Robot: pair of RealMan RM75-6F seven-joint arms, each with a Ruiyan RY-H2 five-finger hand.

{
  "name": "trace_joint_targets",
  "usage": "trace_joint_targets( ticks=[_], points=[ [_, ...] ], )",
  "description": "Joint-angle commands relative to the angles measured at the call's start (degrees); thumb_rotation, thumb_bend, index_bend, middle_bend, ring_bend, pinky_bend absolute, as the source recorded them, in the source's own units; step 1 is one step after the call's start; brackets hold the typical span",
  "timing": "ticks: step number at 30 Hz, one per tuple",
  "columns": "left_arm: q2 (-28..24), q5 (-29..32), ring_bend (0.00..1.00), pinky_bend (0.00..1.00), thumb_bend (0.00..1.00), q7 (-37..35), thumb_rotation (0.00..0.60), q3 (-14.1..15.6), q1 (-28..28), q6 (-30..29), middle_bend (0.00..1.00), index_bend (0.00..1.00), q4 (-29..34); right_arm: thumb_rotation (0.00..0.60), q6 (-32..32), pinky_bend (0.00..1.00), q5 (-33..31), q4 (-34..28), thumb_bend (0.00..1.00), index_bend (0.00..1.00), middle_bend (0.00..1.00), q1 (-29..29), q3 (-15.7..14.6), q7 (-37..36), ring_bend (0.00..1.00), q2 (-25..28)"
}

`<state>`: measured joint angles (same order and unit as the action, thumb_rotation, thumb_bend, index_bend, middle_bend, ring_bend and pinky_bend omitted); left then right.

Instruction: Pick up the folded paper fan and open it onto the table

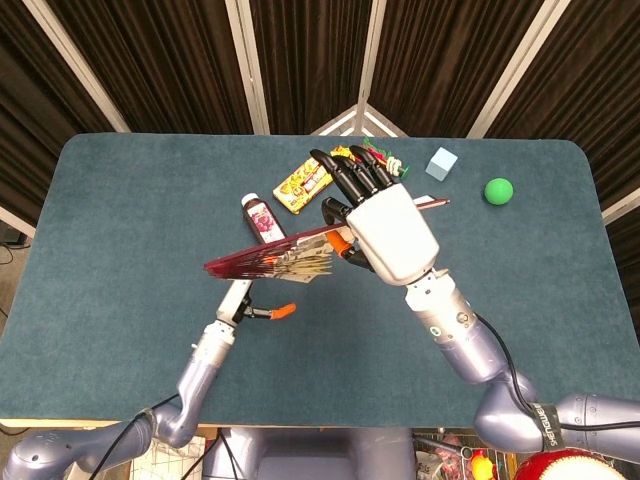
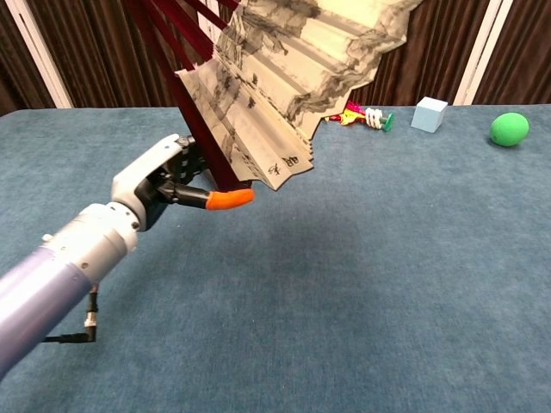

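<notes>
Right hand (image 1: 388, 232) grips the paper fan (image 1: 272, 262) above the table's (image 1: 120, 220) centre, partly spread, while the left hand (image 2: 164, 181), open at seven o'clock of it, reaches its ribs; full opening and laying down remain.

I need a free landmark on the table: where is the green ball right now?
The green ball sits near the table's far right edge in both views, just right of the light blue cube.
</notes>
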<state>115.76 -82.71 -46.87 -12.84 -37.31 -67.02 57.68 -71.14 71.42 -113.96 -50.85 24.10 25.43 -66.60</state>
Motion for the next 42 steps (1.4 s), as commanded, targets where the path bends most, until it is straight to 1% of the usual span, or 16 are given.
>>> trace_joint_targets(
  ticks=[1, 3, 8, 11, 13, 19, 24, 35, 38, 42],
  points=[
    [0.9, 0.3, 0.01, 0.11, 0.39, 0.1, 0.600, -0.6, -0.2, -0.8, 0.34, 0.55, -0.3, 0.600, -0.1, 0.15, 0.0, 0.0, 0.43, 0.67, 0.13, 0.3, 0.0, -0.3, 0.19, 0.3],
    [1.6, 0.8, 0.03, 0.13, 0.44, 0.5, 0.600, -1.5, 0.0, -2.0, 0.41, 0.63, -0.6, 0.600, -0.2, 0.15, 0.2, -0.1, 0.43, 0.67, 0.13, 0.5, 0.0, -0.6, 0.19, 0.6],
    [1.8, 2.0, 0.10, 0.18, 0.51, 0.6, 0.600, -3.3, 0.5, -3.6, 0.55, 0.78, 0.2, 0.600, -0.5, 0.15, 0.4, 0.0, 0.43, 0.67, 0.13, 1.2, 0.0, -1.4, 0.19, 1.4],
    [1.3, 2.5, 0.12, 0.19, 0.52, 1.7, 0.600, -4.0, 0.8, -4.4, 0.58, 0.84, 0.5, 0.600, -0.6, 0.15, 0.5, 0.2, 0.43, 0.67, 0.13, 1.6, -0.1, -1.9, 0.19, 1.7],
    [0.9, 2.8, 0.12, 0.19, 0.52, 1.9, 0.600, -4.1, 1.0, -4.4, 0.58, 0.86, 0.7, 0.600, -0.6, 0.15, 0.5, 0.4, 0.43, 0.67, 0.13, 1.7, -0.2, -2.1, 0.19, 1.7],
    [-1.1, 2.9, 0.12, 0.19, 0.50, 1.8, 0.600, -3.7, 1.5, -3.6, 0.57, 0.87, 1.0, 0.600, -0.5, 0.15, 0.4, 0.9, 0.43, 0.67, 0.13, 2.1, -0.6, -2.4, 0.19, 1.7],
    [-2.8, 2.1, 0.12, 0.19, 0.49, 2.1, 0.600, -3.4, 1.8, -4.5, 0.57, 0.87, 0.1, 0.600, -0.4, 0.15, 0.3, 1.5, 0.43, 0.67, 0.13, 2.4, -0.9, -2.6, 0.19, 1.6],
    [-6.4, -0.7, 0.12, 0.19, 0.46, 4.2, 0.600, -4.5, 1.4, -9.9, 0.56, 0.87, -2.7, 0.600, -1.0, 0.15, -0.2, 3.6, 0.43, 0.67, 0.13, 3.5, -0.7, -5.9, 0.19, 1.3],
    [-7.4, -1.3, 0.12, 0.19, 0.45, 5.4, 0.600, -4.5, 1.4, -10.9, 0.55, 0.86, -3.3, 0.600, -1.1, 0.15, -0.4, 4.1, 0.43, 0.67, 0.13, 4.0, -0.7, -7.2, 0.19, 1.2],
    [-9.0, -2.2, 0.12, 0.19, 0.44, 6.5, 0.600, -3.7, 1.7, -12.0, 0.54, 0.85, -4.2, 0.600, -1.2, 0.15, -0.2, 5.1, 0.43, 0.67, 0.13, 4.7, -1.0, -9.2, 0.19, 1.1]
  ],
)
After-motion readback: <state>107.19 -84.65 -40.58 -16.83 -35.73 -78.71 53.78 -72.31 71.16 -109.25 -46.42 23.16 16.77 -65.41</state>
